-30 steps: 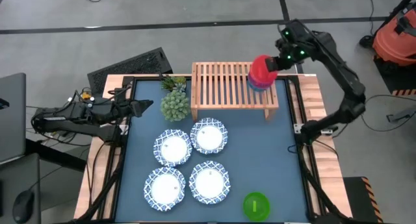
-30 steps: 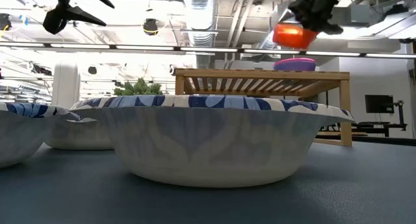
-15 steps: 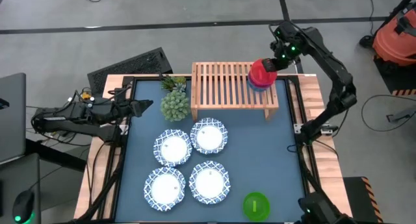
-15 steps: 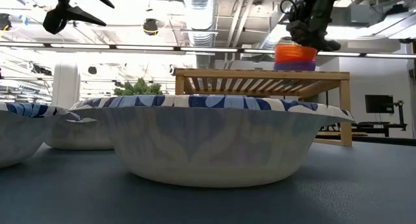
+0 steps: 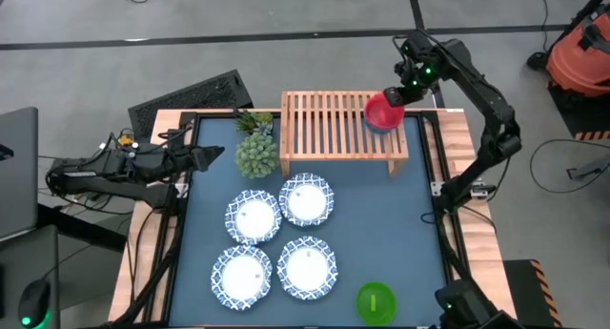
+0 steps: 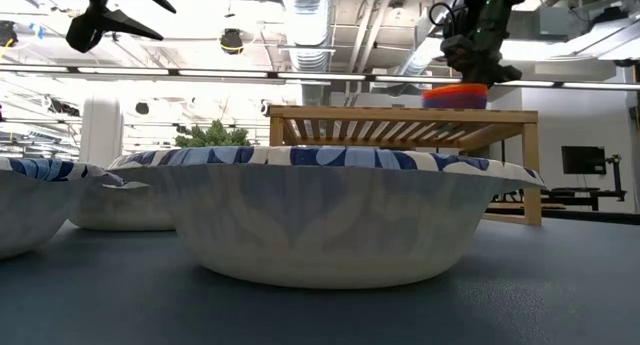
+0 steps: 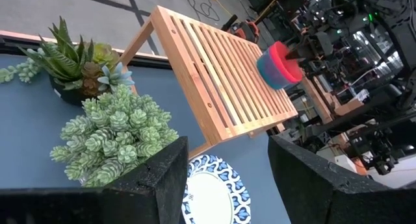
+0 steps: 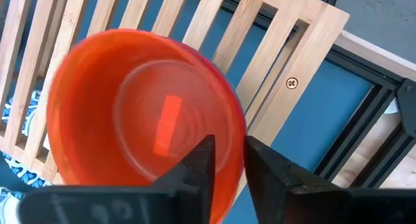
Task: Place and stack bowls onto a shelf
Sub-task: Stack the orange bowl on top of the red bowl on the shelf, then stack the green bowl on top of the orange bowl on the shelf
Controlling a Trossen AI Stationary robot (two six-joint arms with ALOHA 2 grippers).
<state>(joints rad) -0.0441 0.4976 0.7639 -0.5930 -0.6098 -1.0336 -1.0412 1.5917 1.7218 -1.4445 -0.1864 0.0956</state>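
Right gripper [image 5: 398, 93] releases red bowl [image 5: 383, 112] rim, stacked at shelf [image 5: 329, 129] right end near edge. Left gripper [image 5: 205, 158] spread, table's left edge.

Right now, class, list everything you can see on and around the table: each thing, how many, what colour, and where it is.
Patterned bowls: four, blue-and-white, clustered on the mat before the shelf.
Red bowl: one, tops a small stack on the shelf's right end; teal and magenta show beneath.
Green bowl: one, at the mat's near edge.
Shelf: one, light wood, at the back.
Plants: two, green, left of the shelf.
Right gripper: jaws at the red bowl's rim.
Left gripper: open, at the left edge.
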